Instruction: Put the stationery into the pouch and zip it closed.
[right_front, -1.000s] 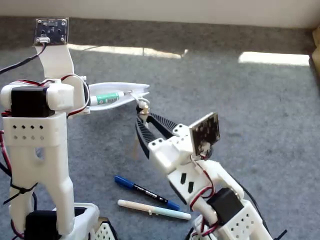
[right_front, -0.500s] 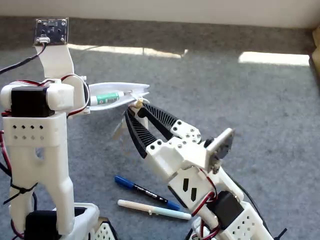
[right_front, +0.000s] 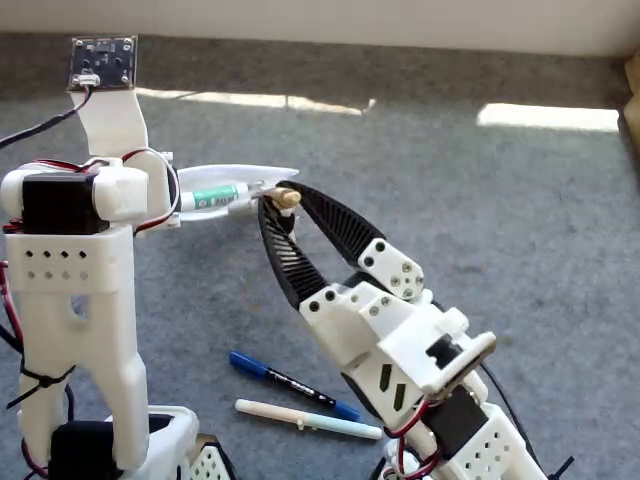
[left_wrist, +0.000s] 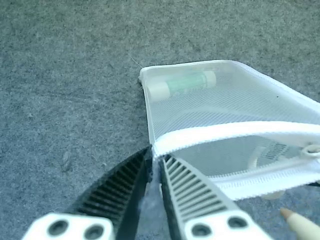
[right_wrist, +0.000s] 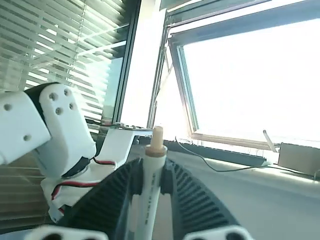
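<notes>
Your left tool (left_wrist: 156, 159) is pinched nearly shut on the corner of the white mesh pouch (left_wrist: 225, 105), at the end of its zip band. Your right tool (right_front: 280, 200) is clamped on a tan-tipped pen (right_front: 287, 197), fingers narrowly parted around the barrel, and the tip points up, well above the pouch.

Over the last second your right arm rolled its wrist and lifted. The pen rose and turned tip up above the pouch. The pouch itself did not shift.

A green-labelled tube (right_front: 212, 196) lies inside the pouch. A blue pen (right_front: 290, 382) and a white pen (right_front: 305, 418) lie side by side on the grey carpet (right_front: 500, 200), well apart from the pouch on the arms' side.

The held pen's barrel carries small print, and the tube has a label, but neither can be read.
</notes>
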